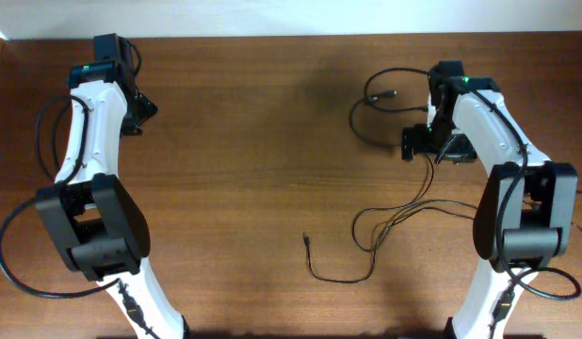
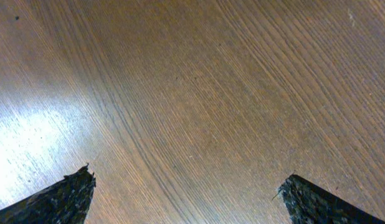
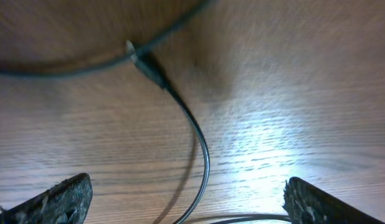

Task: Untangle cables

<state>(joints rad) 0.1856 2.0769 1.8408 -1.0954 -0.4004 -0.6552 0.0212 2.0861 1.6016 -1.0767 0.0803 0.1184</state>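
Thin black cables lie on the right half of the wooden table. One loop with a plug end curls at the far right. More cords sprawl nearer, ending in a plug. My right gripper hovers open over the far loop. In the right wrist view a cable with a plug runs between its open fingers, not gripped. My left gripper is open and empty at the far left, and its wrist view shows only bare wood.
Thicker black arm cables hang by both robot bases, at the left and the right. The table's far edge meets a white wall. A second cord crosses the top of the right wrist view, blurred.
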